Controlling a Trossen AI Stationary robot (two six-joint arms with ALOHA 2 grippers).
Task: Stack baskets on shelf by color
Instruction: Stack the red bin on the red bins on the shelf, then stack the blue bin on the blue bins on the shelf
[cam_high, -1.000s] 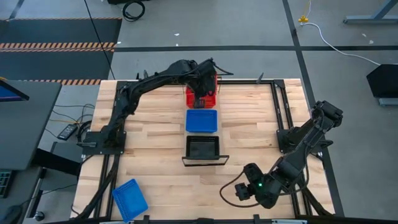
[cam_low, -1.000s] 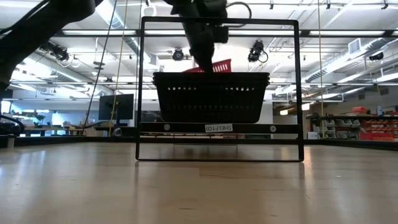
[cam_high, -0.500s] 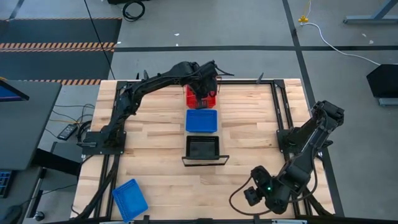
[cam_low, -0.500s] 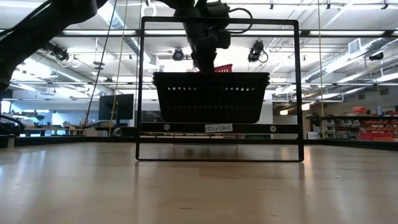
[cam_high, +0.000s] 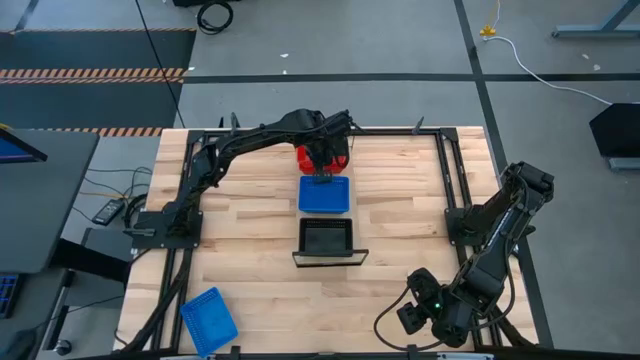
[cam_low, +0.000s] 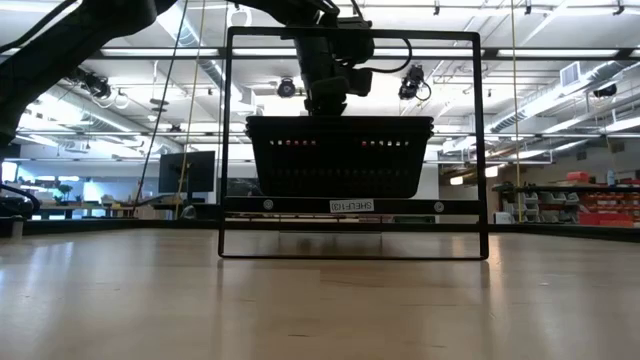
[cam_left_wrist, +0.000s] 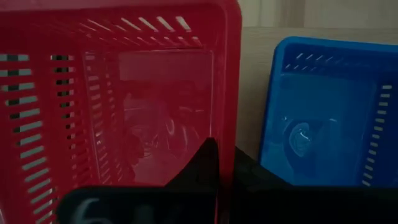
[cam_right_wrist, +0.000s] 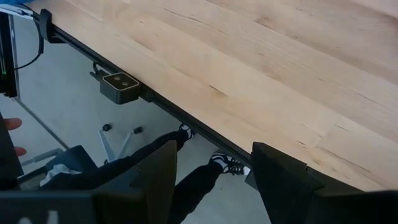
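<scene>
Lowered: red mesh-sided plastic basket (cam_high: 309, 157) now sits low at upper centre, beside blue mesh basket (cam_high: 324, 194) | left gripper (cam_high: 322, 170) clamped on red basket's rim | right gripper (cam_high: 412, 318) open, lower right | release seems next

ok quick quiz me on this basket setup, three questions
1. True or false: the left gripper is shut on the red basket.
2. Which basket sits in the middle of the row on the shelf?
A. red
B. the blue basket
C. black
3. Fill in: the right gripper, waiting at the near edge of the table, has its fingers ____.

Key: 1 true; 2 B; 3 open
</scene>
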